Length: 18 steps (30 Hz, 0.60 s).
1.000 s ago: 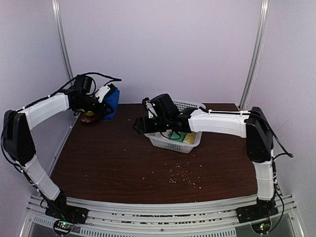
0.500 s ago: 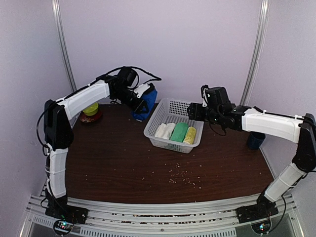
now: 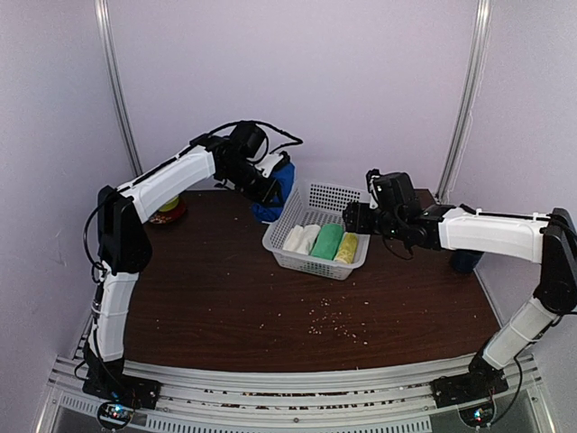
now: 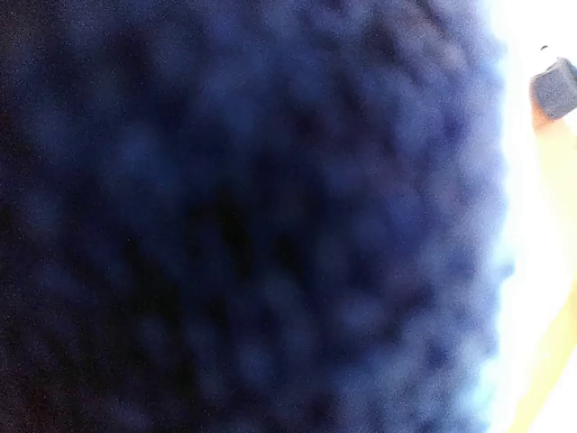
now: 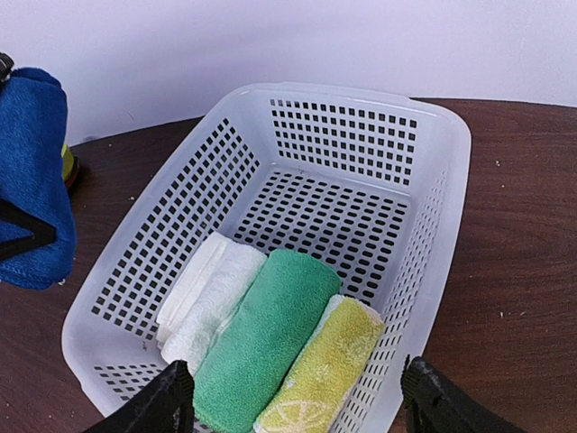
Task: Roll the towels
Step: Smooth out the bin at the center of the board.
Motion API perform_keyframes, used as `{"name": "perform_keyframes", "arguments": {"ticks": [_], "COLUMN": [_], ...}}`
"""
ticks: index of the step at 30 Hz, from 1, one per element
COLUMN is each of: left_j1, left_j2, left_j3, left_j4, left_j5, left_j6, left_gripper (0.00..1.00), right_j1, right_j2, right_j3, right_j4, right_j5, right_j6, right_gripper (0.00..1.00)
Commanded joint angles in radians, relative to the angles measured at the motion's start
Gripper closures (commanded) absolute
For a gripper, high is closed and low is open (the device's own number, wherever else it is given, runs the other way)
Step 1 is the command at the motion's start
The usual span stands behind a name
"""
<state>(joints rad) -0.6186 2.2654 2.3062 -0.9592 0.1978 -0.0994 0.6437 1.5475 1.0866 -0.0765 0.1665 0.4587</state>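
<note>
We find L gripper (image 3: 270, 180) clenched on blue towel (image 3: 270, 206), bundled, just beside basket (image 3: 338, 191) far-left corner. Inside basket: white towel (image 5: 209, 305), rolled, touching green roll (image 5: 261, 347). R gripper (image 5: 297, 395) jaws released, empty.

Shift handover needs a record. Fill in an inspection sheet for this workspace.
Surface: brown table, crumbs scattered near the front.
Job's things: blue towel bunched in the left gripper, beside the basket's far left corner; white, green and yellow towels rolled inside the basket.
Clutter: bowl far left; dark cup far right.
Grippers: left shut on the blue towel; right gripper open, empty, by the basket's right side.
Cables: black cable loops over the left wrist.
Surroundings: lilac walls, metal posts.
</note>
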Motion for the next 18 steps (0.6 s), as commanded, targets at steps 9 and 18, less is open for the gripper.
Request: {"name": "perform_keyframes", "arguments": {"ticks": [9,18], "left_j1": [-0.064,-0.085], "left_j2": [0.073,0.178], "left_j3": [0.016,0.049], "left_j4": [0.119,0.119], "left_j5": [0.072,-0.099], "left_j6": [-0.086,-0.088], "left_gripper": [1.00,1.00], "right_j1": [-0.027,-0.107], "right_j2": [0.001,0.133], "right_j3": [-0.059,0.018], "right_j4": [0.071,0.124], "right_j5": [0.153,0.123], "right_j6": [0.042,0.076], "right_gripper": [0.19,0.22]}}
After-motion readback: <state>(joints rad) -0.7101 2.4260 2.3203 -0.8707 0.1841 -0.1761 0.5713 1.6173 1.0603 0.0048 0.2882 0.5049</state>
